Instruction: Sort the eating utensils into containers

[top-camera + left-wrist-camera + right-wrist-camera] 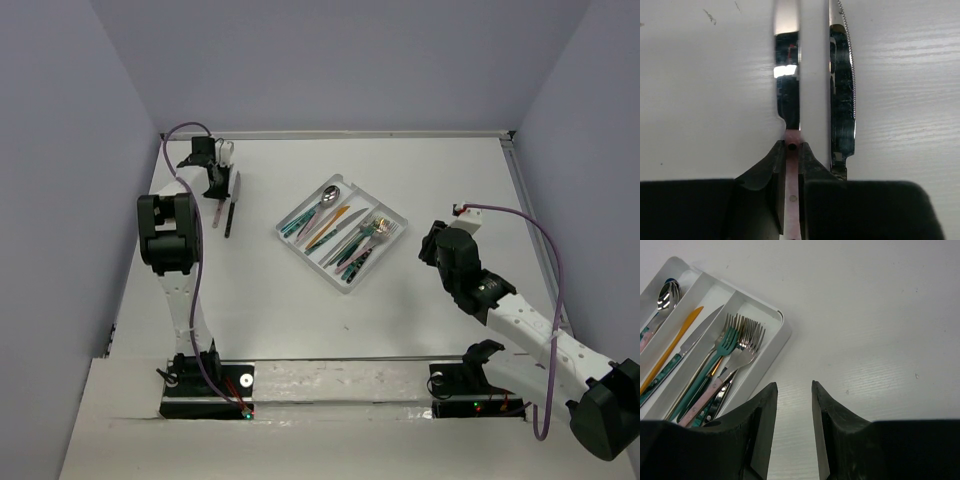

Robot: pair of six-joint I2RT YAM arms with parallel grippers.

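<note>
Well to the left of the tray (310,262), by the overhead view, the left gripper (791,150) was clamped on the handle of a pink-handled knife (788,85). The knife's blade pointed straight away from the wrist camera. Whether the knife had left the table (400,320) could not be told.

Just beside it, on the side toward the tray, lay a black-handled knife (842,100) with a serrated edge. It was parallel to the first knife, apart from it and outside the grasp.

The right gripper (792,390) hung to the right of the tray, near one of its corners, with its fingers apart and nothing between them.

Inside the tray, the compartment nearest that gripper held a bunch of forks (737,342), teal and pink handles among them. Their tines lay at the tray's far end. The middle compartment held an orange knife (672,347) beside a silver-bladed, teal-handled one. In the third compartment, farthest from the right gripper, a spoon (667,294) lay with its bowl toward the same far end.
</note>
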